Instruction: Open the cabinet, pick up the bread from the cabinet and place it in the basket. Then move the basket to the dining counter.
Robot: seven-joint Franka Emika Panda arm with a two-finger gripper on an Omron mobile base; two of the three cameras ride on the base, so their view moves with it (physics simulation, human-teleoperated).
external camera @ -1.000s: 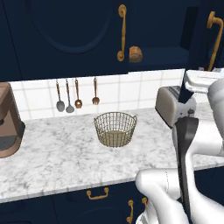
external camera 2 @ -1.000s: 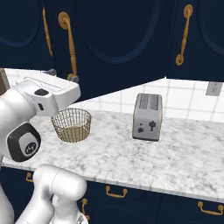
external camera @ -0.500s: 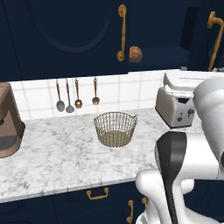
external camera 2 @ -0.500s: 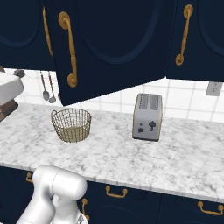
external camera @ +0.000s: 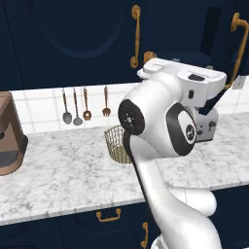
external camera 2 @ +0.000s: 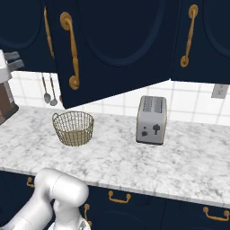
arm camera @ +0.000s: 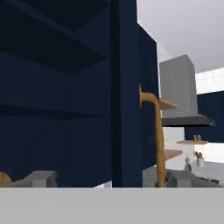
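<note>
Gripper fingers (arm camera: 41,178) stood wide apart in the hand view, one on each side of the open cabinet door's (arm camera: 124,94) edge and its brass handle (arm camera: 158,140), grasping nothing. Bread (external camera: 149,56) sat on the cabinet's bottom shelf, above the counter. Below it, the wire basket (external camera 2: 73,128) rested on the marble counter (external camera 2: 112,157), left of a toaster (external camera 2: 152,119).

Dark navy cabinet (external camera 2: 121,40), brass mesh basket (external camera 2: 73,128), veined white-grey marble counter (external camera 2: 112,157).
</note>
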